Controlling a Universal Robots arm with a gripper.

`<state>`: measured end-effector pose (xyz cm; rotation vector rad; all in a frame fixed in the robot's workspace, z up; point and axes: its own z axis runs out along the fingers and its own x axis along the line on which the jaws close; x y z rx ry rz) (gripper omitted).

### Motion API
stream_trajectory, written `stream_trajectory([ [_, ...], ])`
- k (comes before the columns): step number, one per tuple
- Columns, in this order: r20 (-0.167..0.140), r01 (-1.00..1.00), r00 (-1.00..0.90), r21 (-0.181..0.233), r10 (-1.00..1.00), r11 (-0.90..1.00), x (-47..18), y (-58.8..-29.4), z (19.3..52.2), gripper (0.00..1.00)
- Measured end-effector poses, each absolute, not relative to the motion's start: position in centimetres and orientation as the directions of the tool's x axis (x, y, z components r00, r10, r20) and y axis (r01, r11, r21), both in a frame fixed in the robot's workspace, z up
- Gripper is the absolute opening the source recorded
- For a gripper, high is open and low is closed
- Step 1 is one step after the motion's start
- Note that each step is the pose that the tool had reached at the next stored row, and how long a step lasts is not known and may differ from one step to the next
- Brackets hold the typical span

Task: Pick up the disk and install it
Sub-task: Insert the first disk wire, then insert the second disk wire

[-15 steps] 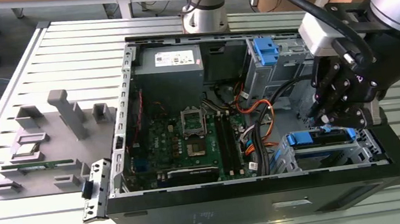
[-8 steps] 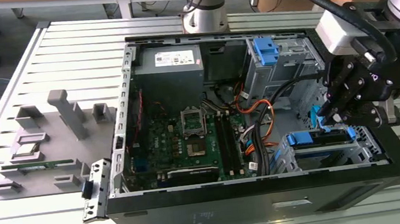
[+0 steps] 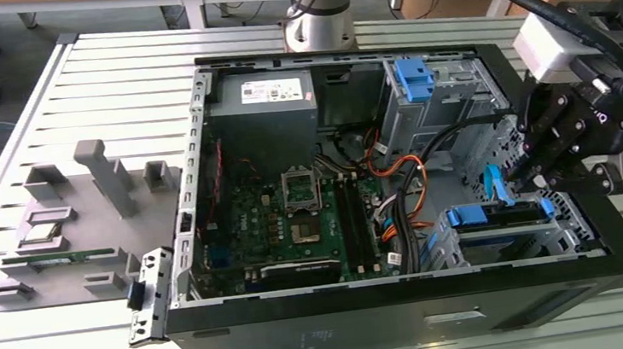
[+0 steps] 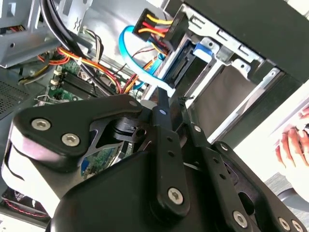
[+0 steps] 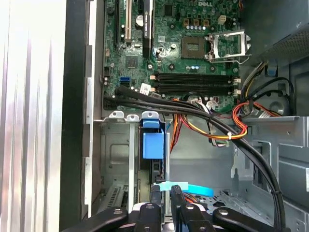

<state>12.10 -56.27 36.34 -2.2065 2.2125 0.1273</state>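
Observation:
The disk [image 3: 500, 213], with blue rails along its sides, sits inside the drive bay at the near corner of the open computer case [image 3: 417, 319] on the exterior view's right. In the first wrist view it stands edge-on in the bay under a blue tab [image 5: 153, 144]. A black power plug [image 4: 159, 26] with red and yellow wires sits at its end. My gripper [image 3: 538, 180] hangs just above the bay. Its fingers [image 5: 155, 200] stand close together on the end of a light blue data cable [image 5: 181, 187], right over the disk.
Thick black cables [image 5: 193, 110] and orange wires cross between the bay and the motherboard [image 3: 293, 219]. A grey power-supply box [image 3: 263, 93] and a bare blue bracket [image 3: 411, 79] sit at the far side. A grey fixture [image 3: 76, 223] lies outside the case. A person's hand [image 4: 291, 145] rests nearby.

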Motion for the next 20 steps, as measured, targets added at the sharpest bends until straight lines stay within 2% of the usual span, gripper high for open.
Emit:
stream_trajectory([
  [20, -0.068, -0.999, -0.004, 0.047, -0.998, 0.001, 12.98, -56.15, 36.34, 0.24],
])
